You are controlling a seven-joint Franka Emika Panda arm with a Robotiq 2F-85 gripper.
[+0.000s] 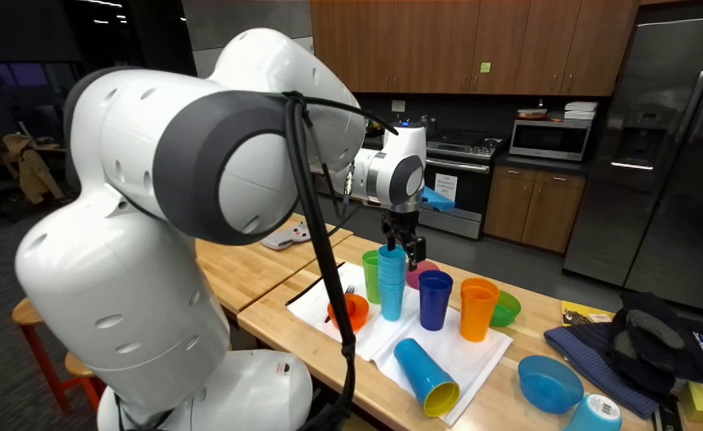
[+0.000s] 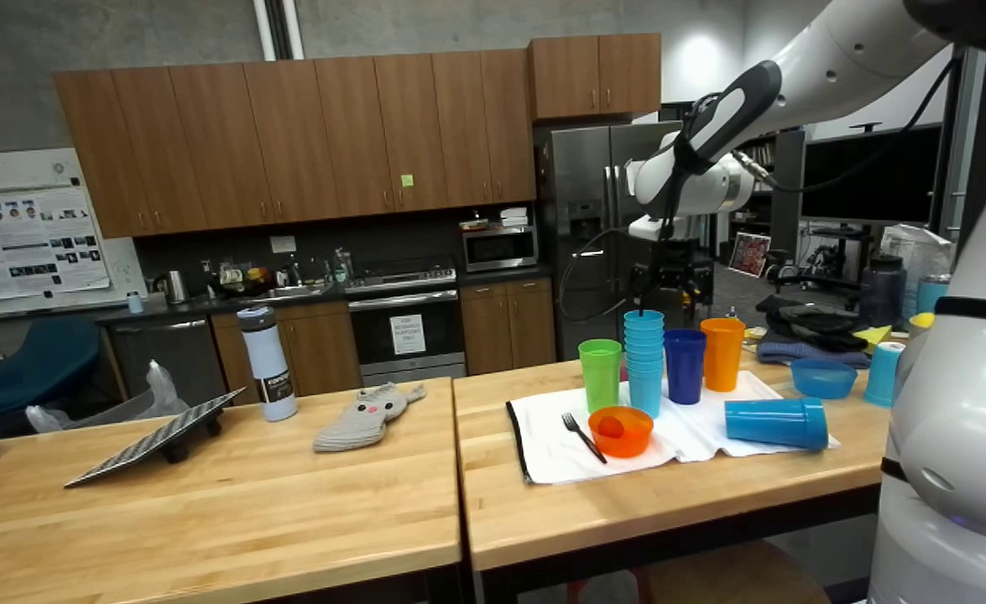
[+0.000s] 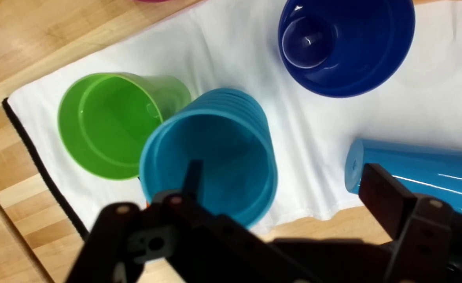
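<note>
Your gripper [image 3: 284, 173] sits nearest the wrist camera, its two fingers spread wide with nothing gripped. Right below it you have a stack of light-blue cups [image 3: 219, 161], upright, with one finger over its mouth; you cannot tell whether that fingertip touches the top cup. The second finger stands outside the rim, and in the wrist view it partly covers a bright-blue cup [image 3: 443, 169] lying on its side.

Just beside the stack you see a green cup [image 3: 109, 125]; on the opposite side, a little apart, stands a dark-blue cup [image 3: 372, 51]. All of these rest on a white cloth [image 3: 313, 125].

In an exterior view you find an orange bowl [image 2: 621, 449] on the cloth, a fork [image 2: 583, 438] beside it. Past the dark-blue cup stands an orange cup [image 1: 478, 311], a green bowl [image 1: 507, 308] just behind it. On a neighbouring table [image 2: 291, 495] you see a grey plush toy [image 2: 364, 419] and a bottle [image 2: 268, 369].

Farther back you face an oven [image 2: 371, 331], a microwave [image 2: 501, 247], a refrigerator [image 2: 581, 184] and wooden cabinets [image 2: 291, 143].
</note>
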